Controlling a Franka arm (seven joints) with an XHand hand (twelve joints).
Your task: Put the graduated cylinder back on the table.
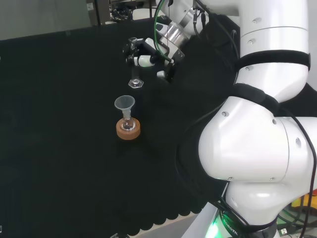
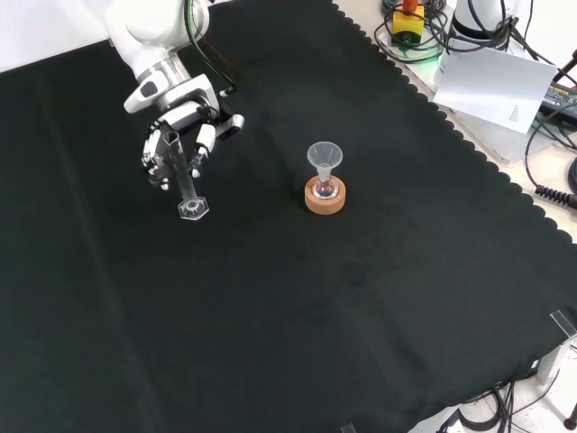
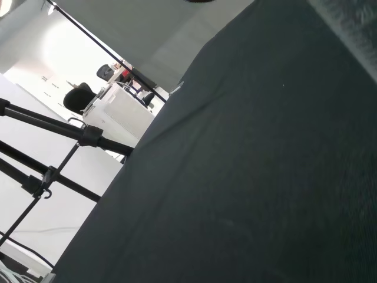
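Counter (image 2: 379,298) has bare black cloth under the hand (image 2: 176,135). Hand has its fingers curled round the graduated cylinder (image 2: 185,185), roughly upright, hex foot at or just above the cloth; we can't tell contact. Cork stand with small flask and funnel (image 2: 325,185) sits well apart. We lower straight, seat the foot flat, then uncurl without nudging the tube.

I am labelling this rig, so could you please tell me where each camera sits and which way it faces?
Head view: behind and above the base, over the white arm links, toward the hand.
Front view: opposite, looking down at the hand holding the graduated cylinder.
Wrist view: at the wrist, across the black cloth.
Head and front share the funnel on its cork ring.
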